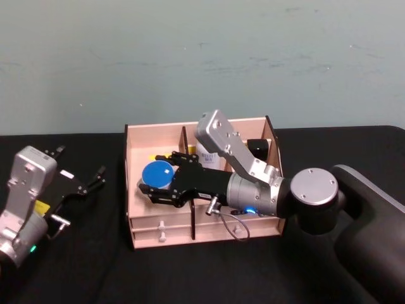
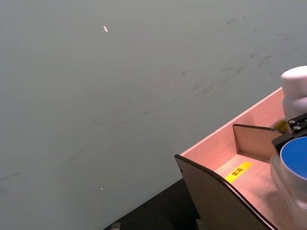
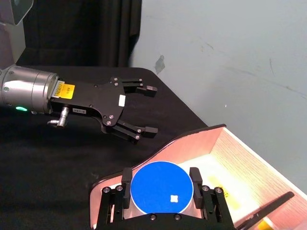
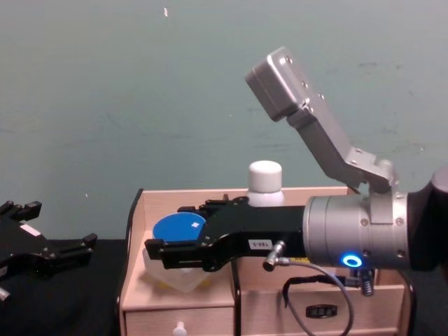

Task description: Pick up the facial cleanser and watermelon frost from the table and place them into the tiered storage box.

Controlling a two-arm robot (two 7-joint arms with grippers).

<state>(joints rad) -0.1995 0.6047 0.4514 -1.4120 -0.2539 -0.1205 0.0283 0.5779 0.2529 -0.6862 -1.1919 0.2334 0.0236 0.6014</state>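
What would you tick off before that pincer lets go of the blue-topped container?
1. Right pincer shut on the blue-lidded container: ok.
2. Container over the left compartment of the tiered storage box: ok.
3. Container resting on the compartment floor: cannot tell; the chest view hints that it sits low.
4. Clear of the white-capped bottle behind the divider: ok.
5. Left pincer open and off to the left over the table, out of the way: ok.
6. Room below the container: cannot tell.
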